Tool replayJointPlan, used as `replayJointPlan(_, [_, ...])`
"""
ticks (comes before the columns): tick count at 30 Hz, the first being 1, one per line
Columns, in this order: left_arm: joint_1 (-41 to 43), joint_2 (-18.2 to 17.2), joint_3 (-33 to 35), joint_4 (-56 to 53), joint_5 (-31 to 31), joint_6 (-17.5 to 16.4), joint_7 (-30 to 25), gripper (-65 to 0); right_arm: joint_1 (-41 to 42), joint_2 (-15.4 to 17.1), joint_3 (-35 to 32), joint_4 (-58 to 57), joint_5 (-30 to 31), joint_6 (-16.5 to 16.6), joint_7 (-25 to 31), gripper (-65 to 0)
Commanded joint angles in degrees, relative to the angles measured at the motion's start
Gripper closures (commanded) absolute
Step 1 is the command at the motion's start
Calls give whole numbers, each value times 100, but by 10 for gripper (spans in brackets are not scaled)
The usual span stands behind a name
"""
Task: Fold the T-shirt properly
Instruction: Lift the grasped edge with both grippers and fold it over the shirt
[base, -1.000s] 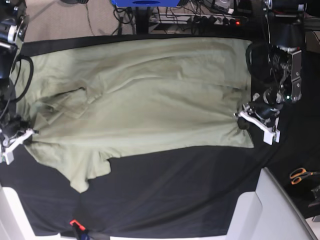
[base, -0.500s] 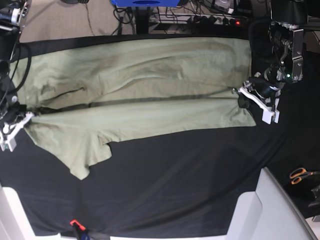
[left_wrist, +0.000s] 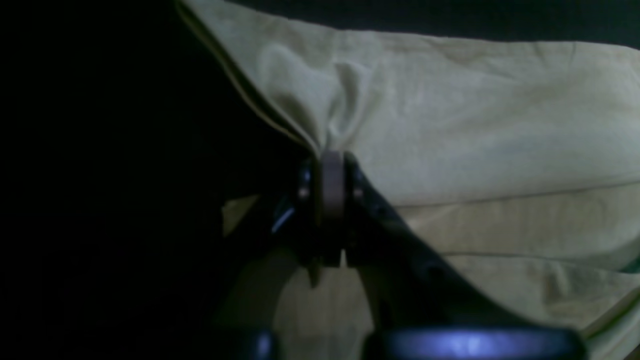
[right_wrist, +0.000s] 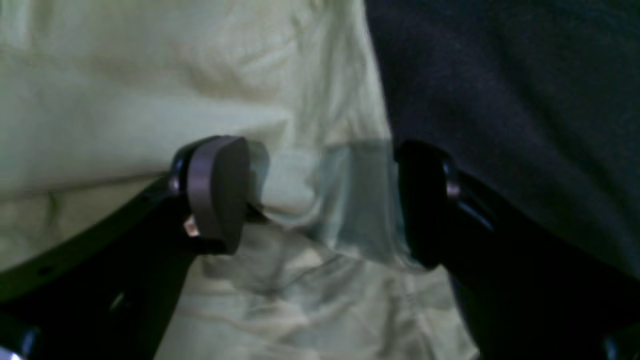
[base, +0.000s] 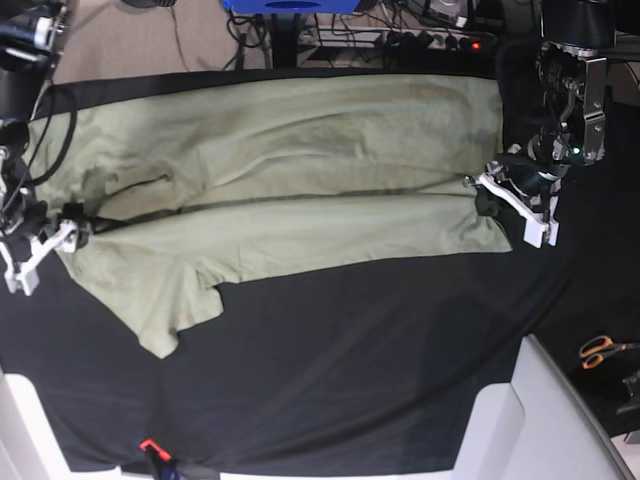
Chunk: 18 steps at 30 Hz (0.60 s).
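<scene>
The pale green T-shirt (base: 300, 150) lies across the black cloth (base: 350, 380), its near half doubled back along a crease running left to right. One sleeve (base: 165, 320) sticks out toward the front left. My left gripper (base: 487, 203) sits at the shirt's right edge, shut on a pinch of fabric; in the left wrist view the left gripper (left_wrist: 330, 165) pulls the T-shirt (left_wrist: 475, 125) into small pleats. My right gripper (base: 68, 222) is at the shirt's left edge. In the right wrist view the right gripper (right_wrist: 320, 200) stands open, with the T-shirt (right_wrist: 100, 100) lying loose under it.
Orange-handled scissors (base: 600, 350) lie at the far right beyond the black cloth. A white raised edge (base: 530, 420) borders the front right corner. Cables and a power strip (base: 430, 40) run behind the table, beside a blue object (base: 290, 6).
Both grippers carried the shirt's near edge back, making a lengthwise fold. The right gripper has opened and let go of the cloth. The left gripper stays shut on its edge.
</scene>
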<state>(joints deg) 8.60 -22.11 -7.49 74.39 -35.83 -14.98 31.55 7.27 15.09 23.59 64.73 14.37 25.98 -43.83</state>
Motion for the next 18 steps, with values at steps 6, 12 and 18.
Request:
replayJointPlan(6, [-56, -158, -65, 108, -25, 8, -109, -237, 473, 157, 124, 257, 0, -9, 98, -447])
replayJointPlan(12, [-56, -255, -91, 99, -34, 8, -109, -420, 1018, 166, 115, -438, -9, -9, 133, -447])
replayJointPlan(18, [32, -238, -926, 117, -34, 8, -100, -443, 1607, 130, 115, -1642, -738, -9, 608, -447])
